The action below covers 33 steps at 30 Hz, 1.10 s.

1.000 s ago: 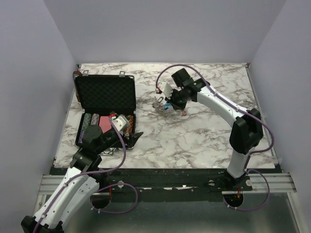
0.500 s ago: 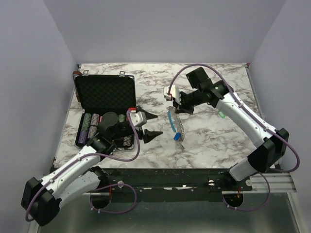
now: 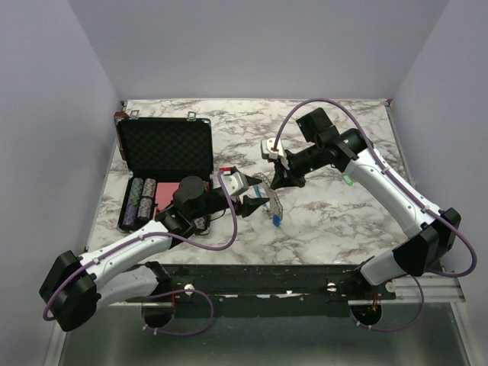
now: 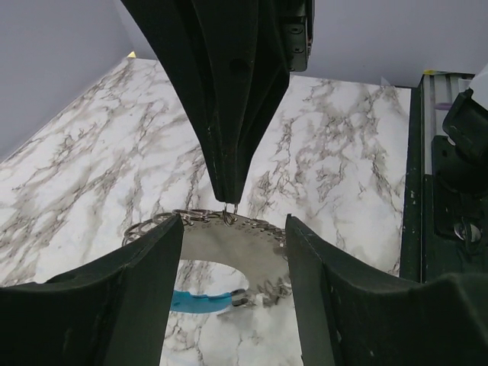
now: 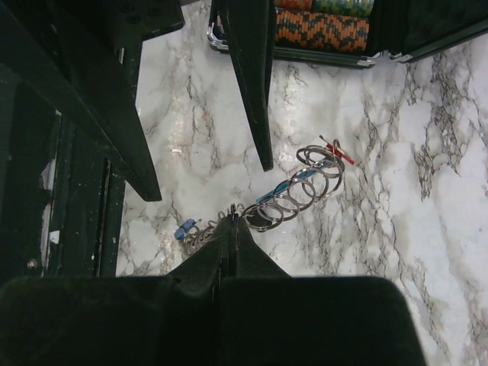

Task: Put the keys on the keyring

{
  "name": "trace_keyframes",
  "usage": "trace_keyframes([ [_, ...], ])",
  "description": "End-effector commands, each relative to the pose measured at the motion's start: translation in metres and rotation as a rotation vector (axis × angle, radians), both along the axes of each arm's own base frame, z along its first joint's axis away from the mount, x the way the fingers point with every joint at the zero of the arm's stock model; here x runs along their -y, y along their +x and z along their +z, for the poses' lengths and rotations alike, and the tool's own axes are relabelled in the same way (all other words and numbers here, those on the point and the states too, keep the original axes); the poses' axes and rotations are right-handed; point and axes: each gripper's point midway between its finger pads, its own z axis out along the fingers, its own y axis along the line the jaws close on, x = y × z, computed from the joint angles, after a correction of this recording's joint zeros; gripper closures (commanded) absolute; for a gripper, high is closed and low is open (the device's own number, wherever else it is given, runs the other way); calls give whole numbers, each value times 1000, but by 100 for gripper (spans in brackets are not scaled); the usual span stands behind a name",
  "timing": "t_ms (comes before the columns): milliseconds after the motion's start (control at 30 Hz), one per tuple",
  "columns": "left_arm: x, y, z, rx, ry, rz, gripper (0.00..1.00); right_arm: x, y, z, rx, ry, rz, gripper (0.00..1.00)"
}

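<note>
- Hanging from the right gripper (image 5: pixel 230 223), the keyring (image 5: pixel 293 194) sits over the marble table (image 3: pixel 328 229), right of the open case (image 3: pixel 164 145). The jaws are pinched fully together on one of its thin wire loops.
- The left gripper (image 4: pixel 235 236) has its jaws partly spread and holds nothing. Its two fingers (image 4: pixel 145 297) straddle the grey run of loops just under the pinch without touching it.
- The ring looks light and floppy, more a string of small linked loops than one stiff hoop. I expect it to sag, twist and swing from a single pinch.
- The bare wire is thin and probably slick, so a grip on it could easily slip.
- The blue curved segment (image 4: pixel 200 301) looks thicker and should be the surer place to take hold. A second grip there, or on the loops close to the first pinch, would pull the run taut.
- A red-headed key (image 5: pixel 339 151) shows at the far end of the loops. It is too small to tell whether it is threaded on or only lying against them.
- The other keys cannot be made out in any view.
- From above, both grippers cover only small parts of the ring, and the left wrist view cuts off its lower end.
</note>
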Motion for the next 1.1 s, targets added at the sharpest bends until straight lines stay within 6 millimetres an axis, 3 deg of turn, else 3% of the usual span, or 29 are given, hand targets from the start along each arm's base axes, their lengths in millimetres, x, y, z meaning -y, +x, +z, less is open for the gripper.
trace_keyframes([
  [0,6,7,6,18,-34,42,38,-4,-22,13,-41,64,55,99],
  [600,17,5,-16,-33,3,22,76,-7,-22,15,-56,76,51,100],
  [1067,21,6,-18,-33,23,7,85,-8,-25,14,-73,84,59,100],
])
